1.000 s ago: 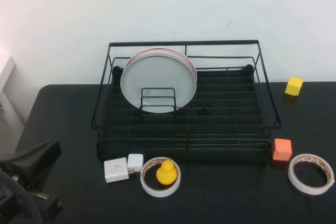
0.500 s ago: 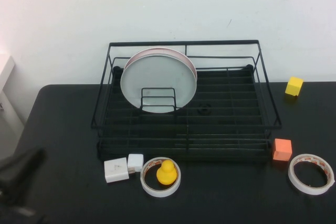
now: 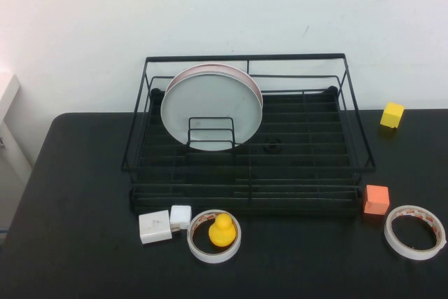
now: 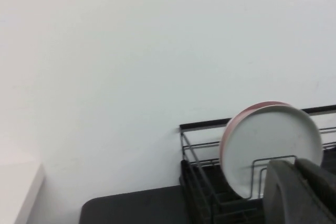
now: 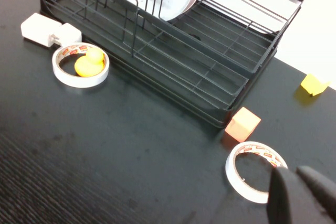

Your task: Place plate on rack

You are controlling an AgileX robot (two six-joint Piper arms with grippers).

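Plate [image 3: 210, 106] upright in rack [image 3: 301, 152] (hands withdrawn).

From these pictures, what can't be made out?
- Left hand: only a dark corner shows in the left wrist view; open or shut unclear.
- Right hand: cut off likewise in the right wrist view.
- Pink plate: only a rim sliver, hidden behind the plate standing in the rack.
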